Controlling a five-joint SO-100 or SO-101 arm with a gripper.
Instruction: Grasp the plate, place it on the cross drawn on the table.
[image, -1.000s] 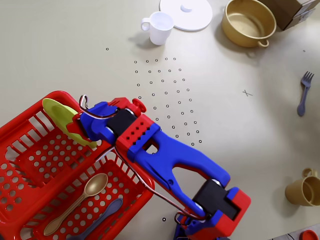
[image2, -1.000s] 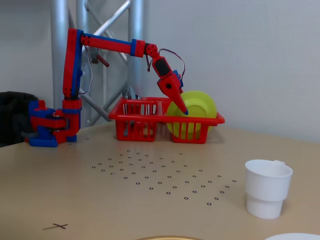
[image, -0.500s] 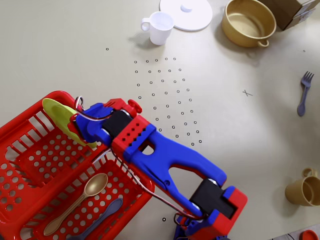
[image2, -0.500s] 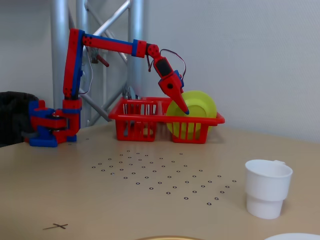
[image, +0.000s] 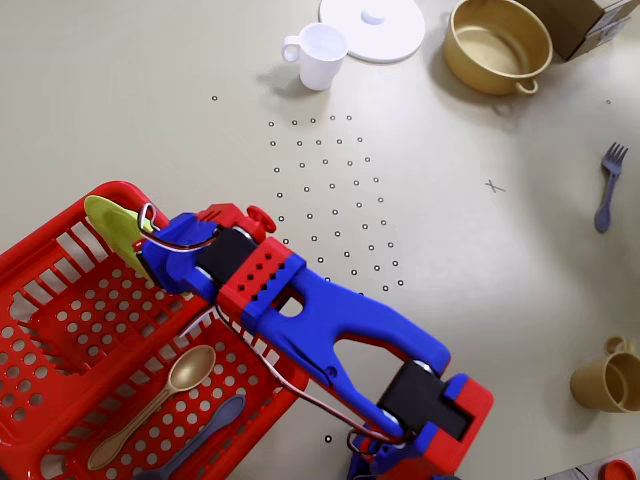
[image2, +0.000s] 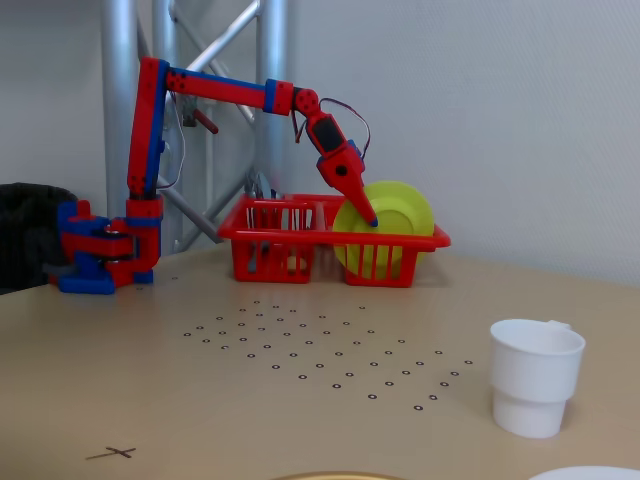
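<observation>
A yellow-green plate (image: 108, 224) stands on edge in the far corner of a red basket (image: 40, 262). In the fixed view the plate (image2: 400, 210) rises above the basket's (image2: 270, 235) right end. My gripper (image: 143, 240) is at the plate's rim, and in the fixed view its tip (image2: 370, 218) overlaps the plate's face. I cannot tell whether the jaws are closed on the rim. The small cross (image: 493, 186) is drawn on the bare table to the right, and shows near the front left in the fixed view (image2: 120, 452).
A tan spoon (image: 160, 400) and a blue utensil (image: 205, 430) lie in the basket. A white cup (image: 320, 55), white lid (image: 373, 25), golden pot (image: 497, 45) and box (image: 585, 20) stand at the top. A purple fork (image: 607, 185) and tan mug (image: 610, 380) are at the right.
</observation>
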